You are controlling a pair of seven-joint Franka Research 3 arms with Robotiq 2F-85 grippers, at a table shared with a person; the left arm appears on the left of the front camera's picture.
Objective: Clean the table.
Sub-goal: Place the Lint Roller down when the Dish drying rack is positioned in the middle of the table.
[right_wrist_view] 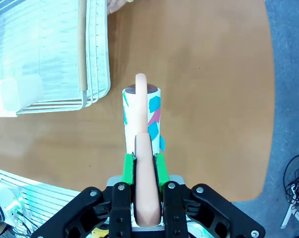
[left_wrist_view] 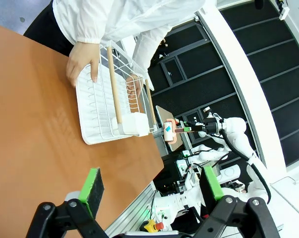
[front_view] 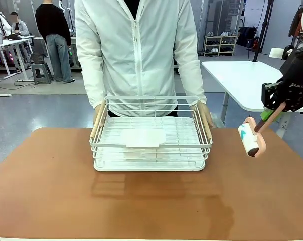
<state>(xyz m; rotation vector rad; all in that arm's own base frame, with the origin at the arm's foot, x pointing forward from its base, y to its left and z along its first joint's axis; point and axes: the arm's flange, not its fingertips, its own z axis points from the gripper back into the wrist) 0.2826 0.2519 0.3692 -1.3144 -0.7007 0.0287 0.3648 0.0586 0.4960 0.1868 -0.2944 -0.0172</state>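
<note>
Reddish-brown and matte, the table (front_view: 51, 196) fills the foreground and runs across to the person at its far edge. A faint darker patch marks its top on the near right of the wire basket (front_view: 151, 134), though what it is cannot be made out.

That white basket sits on the table's far middle, with pale wooden rails along its two sides and a white box-shaped holder at its near side. The person's hands grip it from behind — one hand (left_wrist_view: 82, 59) is plain in the left wrist view, the other is mostly hidden by the wire wall.

To the right of the basket, the right gripper (right_wrist_view: 143, 166) hangs above the table, its green pads clenched on the peach handle of a lint roller (front_view: 252, 139). The roller's white drum carries teal and pink marks, and its far end is cut off by the handle loop.

The left gripper (left_wrist_view: 152, 191) hovers off the table's near edge, well apart from the basket, jaws spread wide and holding nothing.

Behind the basket stand white-topped tables (front_view: 242, 75) and another person, far off.
</note>
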